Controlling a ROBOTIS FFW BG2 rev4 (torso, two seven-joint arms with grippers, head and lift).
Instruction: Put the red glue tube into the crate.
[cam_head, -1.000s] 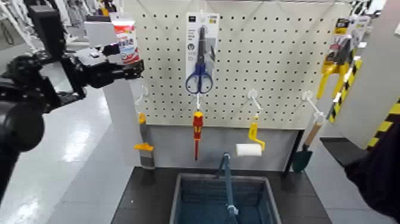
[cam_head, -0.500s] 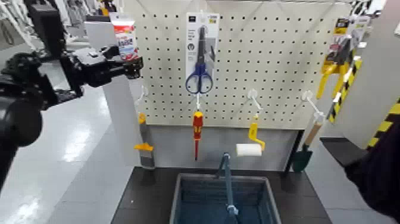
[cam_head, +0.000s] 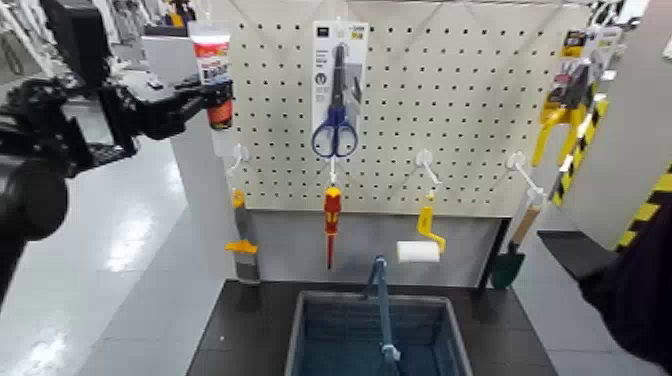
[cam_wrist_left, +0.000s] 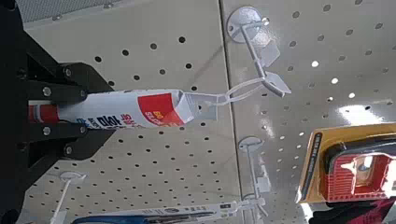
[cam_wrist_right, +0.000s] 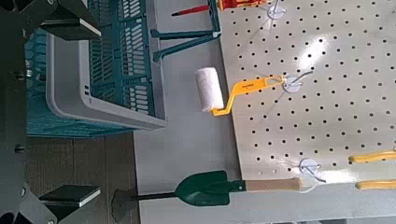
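Observation:
The red glue tube (cam_head: 211, 62) stands upright at the pegboard's upper left edge, white end up, held by my left gripper (cam_head: 217, 99), which is shut on its lower part. In the left wrist view the tube (cam_wrist_left: 121, 109) lies between the black fingers (cam_wrist_left: 58, 82), its white end at a white wire hook (cam_wrist_left: 245, 86). The crate (cam_head: 300, 345) sits on the dark table below the pegboard, its bar handle (cam_head: 381, 300) up. The right wrist view shows the crate (cam_wrist_right: 98, 89) close under my right gripper (cam_wrist_right: 67, 110), which is open and empty.
On the pegboard (cam_head: 460, 100) hang blue scissors (cam_head: 335, 125), a red-and-yellow screwdriver (cam_head: 331, 215), a paint roller (cam_head: 420, 248), a green trowel (cam_head: 509, 265) and a yellow scraper (cam_head: 240, 245). My right arm (cam_head: 640, 290) is at the lower right.
My left gripper has turned and shifted slightly. The tube still stands upright against the board's edge.

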